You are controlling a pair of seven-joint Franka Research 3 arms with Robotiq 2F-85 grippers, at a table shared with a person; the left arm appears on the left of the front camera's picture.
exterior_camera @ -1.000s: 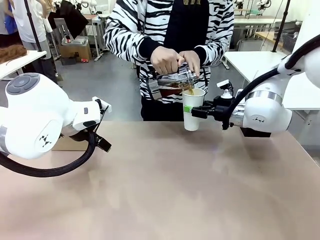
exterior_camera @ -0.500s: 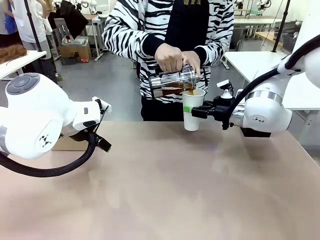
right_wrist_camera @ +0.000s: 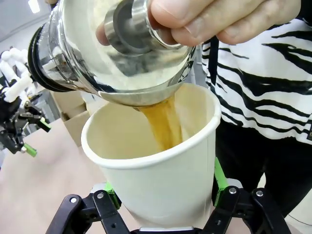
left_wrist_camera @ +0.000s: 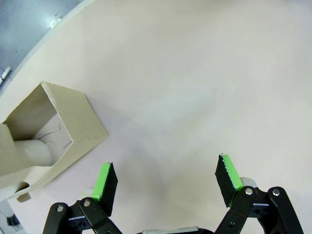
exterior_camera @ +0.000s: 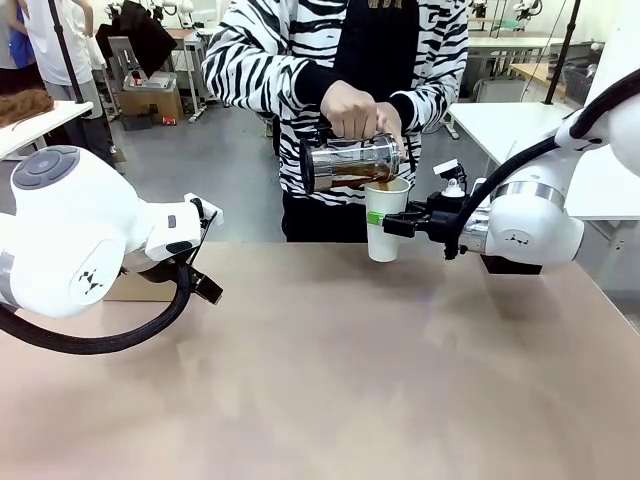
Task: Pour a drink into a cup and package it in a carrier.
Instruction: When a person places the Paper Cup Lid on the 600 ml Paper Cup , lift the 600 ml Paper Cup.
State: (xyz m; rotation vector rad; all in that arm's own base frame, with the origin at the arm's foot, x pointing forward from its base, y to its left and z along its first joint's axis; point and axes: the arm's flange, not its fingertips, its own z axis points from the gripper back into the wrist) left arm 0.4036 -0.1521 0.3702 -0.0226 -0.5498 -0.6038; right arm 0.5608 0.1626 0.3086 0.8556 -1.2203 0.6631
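Lifted slightly over the last second: clear glass press jug with steel fittings (exterior_camera: 350,163), carried in the person's two hands (exterior_camera: 357,112) above the far side of the bench (exterior_camera: 330,380). Unmoved over the same second: cup and both arms.

- Clear glass press jug: lying close to level, spout end to the right, lip just over the cup's rim. Close up in the right wrist view (right_wrist_camera: 117,53), with fingers (right_wrist_camera: 219,19) wrapped over its top.
- Dark brown coffee-like drink (exterior_camera: 352,180): pooled along the jug's lower side and running as a thin amber stream (right_wrist_camera: 163,124) from the spout down the inner wall of the cup.
- Tall white paper cup (exterior_camera: 384,222): upright, right of centre at the far side of the bench, directly in front of the person. Seen from the wrist (right_wrist_camera: 161,180), mouth open beneath the spout.
- Right jaws: closed on the tall white paper cup from the right, green pads (right_wrist_camera: 217,181) pressed flat to its wall on both sides, below the rim.
- Left jaws: wide open, holding nothing, green pads (left_wrist_camera: 105,181) well apart above bare bench at the left.
- Small brown cardboard carrier (left_wrist_camera: 80,129): standing on the bench at the left, just beside the left jaws, open side up, a pale cylinder inside. In the front view, a tan corner (exterior_camera: 128,290) behind the left arm.
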